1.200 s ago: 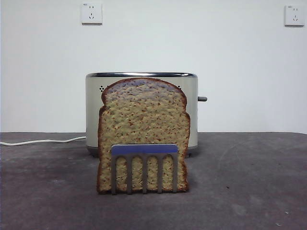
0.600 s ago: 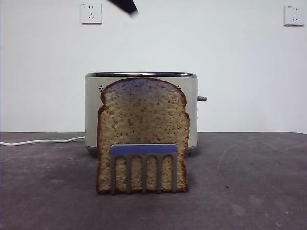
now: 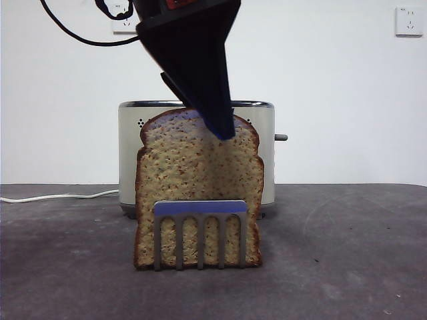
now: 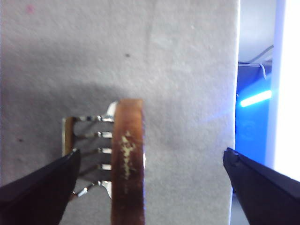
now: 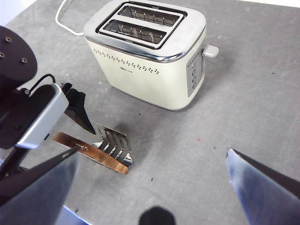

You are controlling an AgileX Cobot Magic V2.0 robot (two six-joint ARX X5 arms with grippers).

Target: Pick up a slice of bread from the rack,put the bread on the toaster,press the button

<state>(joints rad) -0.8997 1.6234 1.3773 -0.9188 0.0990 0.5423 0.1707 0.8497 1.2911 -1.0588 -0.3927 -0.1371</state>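
The left hand hangs released over the bread, which stands upright in the rack before the toaster. Lower squarely astride the crust – centred – then clench gently; right hand waits, spread.

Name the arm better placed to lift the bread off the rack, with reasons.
Left. The left gripper hangs open right over the slice of bread in the rack, fingers on either side. The right gripper sits high and away.
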